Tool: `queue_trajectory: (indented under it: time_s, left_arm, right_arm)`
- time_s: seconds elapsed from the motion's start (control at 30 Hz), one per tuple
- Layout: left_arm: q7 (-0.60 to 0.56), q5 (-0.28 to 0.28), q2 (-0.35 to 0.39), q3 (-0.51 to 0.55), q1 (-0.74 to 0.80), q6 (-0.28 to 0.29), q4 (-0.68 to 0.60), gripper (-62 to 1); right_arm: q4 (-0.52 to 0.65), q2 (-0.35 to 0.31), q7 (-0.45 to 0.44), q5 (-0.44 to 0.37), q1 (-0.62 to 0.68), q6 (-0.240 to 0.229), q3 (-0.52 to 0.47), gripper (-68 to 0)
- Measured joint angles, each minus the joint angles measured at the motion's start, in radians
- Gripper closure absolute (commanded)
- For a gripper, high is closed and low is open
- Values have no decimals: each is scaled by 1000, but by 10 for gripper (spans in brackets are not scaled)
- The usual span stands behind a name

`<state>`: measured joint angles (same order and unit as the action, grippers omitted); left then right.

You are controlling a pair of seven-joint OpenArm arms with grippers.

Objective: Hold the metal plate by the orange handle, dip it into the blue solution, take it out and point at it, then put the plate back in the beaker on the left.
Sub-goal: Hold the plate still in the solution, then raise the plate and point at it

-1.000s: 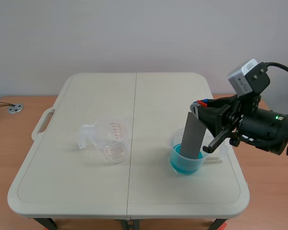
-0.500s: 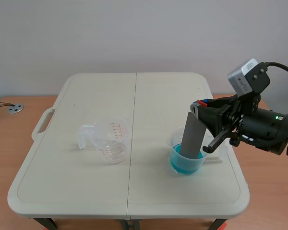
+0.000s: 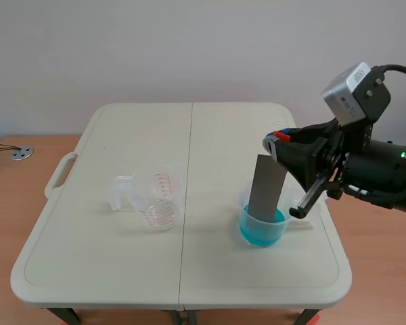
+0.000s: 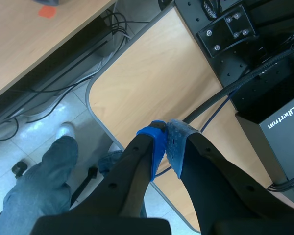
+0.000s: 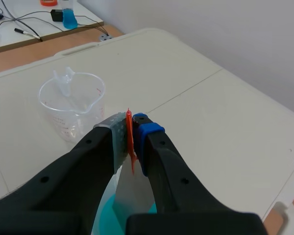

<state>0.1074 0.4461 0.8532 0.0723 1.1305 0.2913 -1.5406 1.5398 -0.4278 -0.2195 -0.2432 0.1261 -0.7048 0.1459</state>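
The plate (image 3: 266, 186) hangs nearly upright at the right centre of the scene view. Its lower end is inside the right beaker (image 3: 243, 206), at or just in the blue solution (image 3: 260, 233); how deep, I cannot tell. The right gripper (image 3: 276, 143) holds it by the orange handle (image 5: 130, 142) at its top, a pad pressed on either side of the handle.

I judge the pick-up done and the dip either under way or just finishing. Left to do are lifting the plate clear, pointing at it, and returning it to the left beaker (image 3: 159, 200). That beaker stands empty at the left centre of the table (image 3: 108, 271), well apart from the right beaker. Only bare tabletop lies between them, so nothing blocks the way across.

Pointing would likely fall to the left gripper (image 4: 167, 145). Its jaws are pressed together on nothing, and it sits off the table, above a wooden desk (image 4: 152, 83) with a person's leg (image 4: 39, 186) beside it.
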Motion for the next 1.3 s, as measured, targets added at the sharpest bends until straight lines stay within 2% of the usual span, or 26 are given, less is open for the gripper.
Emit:
queue_trajectory:
  time_s: [0.17,0.23,0.6,0.83,1.0,1.07,1.3]
  left_arm:
    - [0,0,0,0,0,0,0,-19]
    - [0,0,0,0,0,0,0,-19]
    - [1,0,0,0,-4,0,0,-19]
    - [7,0,3,67,-63,0,0,-19]
    - [7,14,43,117,-115,0,-8,-19]
    - [2,34,61,127,-145,0,-20,-19]
    - [-16,34,87,127,-279,8,-37,-19]
  right_arm:
    - [63,0,0,0,22,-14,-42,-11]
    - [87,0,1,0,24,-35,-60,-11]
    - [203,0,42,-26,24,-35,-132,-11]
    - [253,0,51,-45,24,-35,-135,-11]
    - [305,0,57,-57,24,-35,-151,-11]
    - [326,0,69,-64,24,-35,-151,-11]
    - [377,0,118,-118,24,-35,-151,-11]
